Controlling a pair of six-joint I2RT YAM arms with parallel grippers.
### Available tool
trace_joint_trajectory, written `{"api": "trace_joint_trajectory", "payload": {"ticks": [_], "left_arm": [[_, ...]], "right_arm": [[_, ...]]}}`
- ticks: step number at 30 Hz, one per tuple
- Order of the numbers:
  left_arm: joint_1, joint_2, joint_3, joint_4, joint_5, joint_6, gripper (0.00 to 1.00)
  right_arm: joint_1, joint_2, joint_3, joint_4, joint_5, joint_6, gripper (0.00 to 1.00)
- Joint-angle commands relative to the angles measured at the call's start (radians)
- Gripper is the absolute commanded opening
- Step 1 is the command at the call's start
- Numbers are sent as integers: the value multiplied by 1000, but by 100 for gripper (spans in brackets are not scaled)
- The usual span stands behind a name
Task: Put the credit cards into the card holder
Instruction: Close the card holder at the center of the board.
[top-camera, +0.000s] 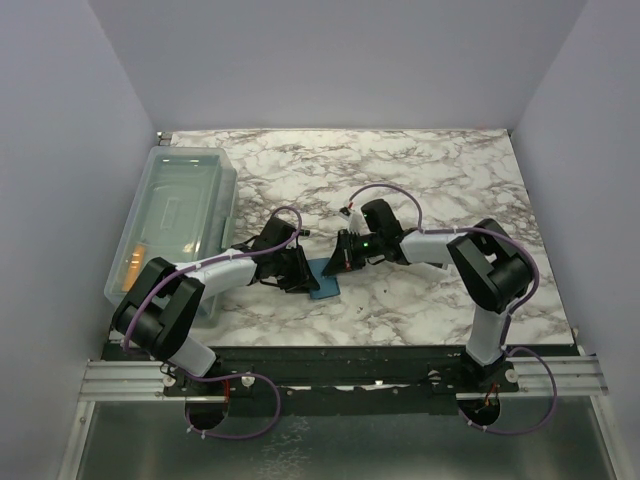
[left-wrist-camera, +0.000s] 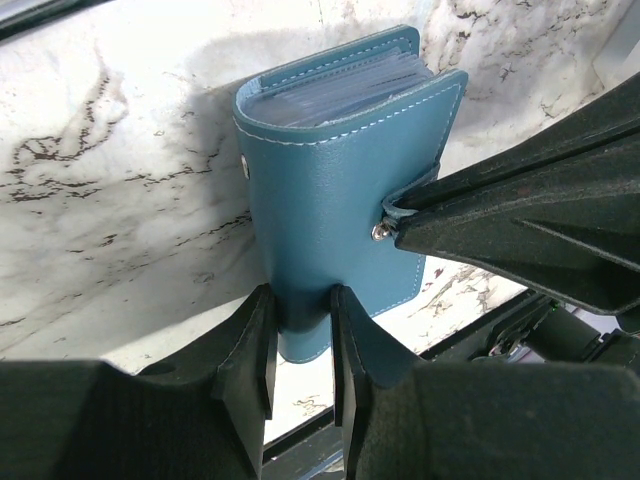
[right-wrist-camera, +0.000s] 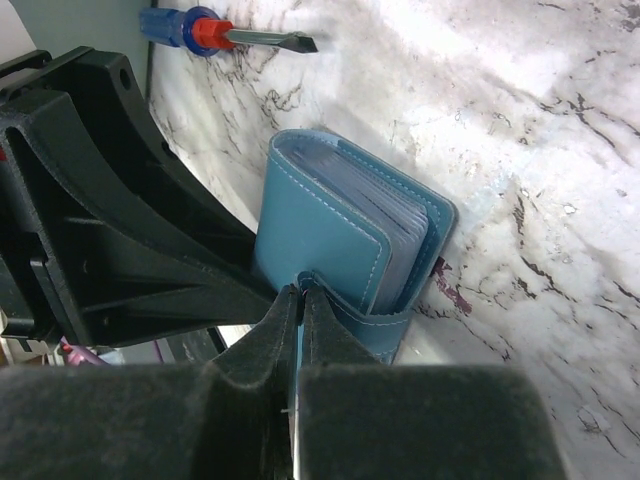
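The teal-blue card holder lies folded on the marble table between both arms, its clear inner pockets showing at the open side. My left gripper is shut on the holder's near edge, one finger on each side. My right gripper is shut on the holder's small snap tab, reaching in from the right. In the right wrist view the holder sits just ahead of the jaws. Golden-orange credit cards show through the near end of the clear bin.
A large clear plastic bin stands along the table's left side, close to the left arm. A screwdriver with a blue and red handle lies on the marble beyond the holder. Grey walls close in the table on three sides.
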Motion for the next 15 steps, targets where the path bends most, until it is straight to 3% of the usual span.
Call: {"api": "trace_joint_trajectory", "payload": {"ticks": [1,15], "left_arm": [[-22,1,-15,43,-52,16,25],[-22,-1,-8,41,-53,16,25]], "right_arm": [[37,77,-64,-212,5,-42,0],[42,-24,-35,-356,140,-287,0]]}}
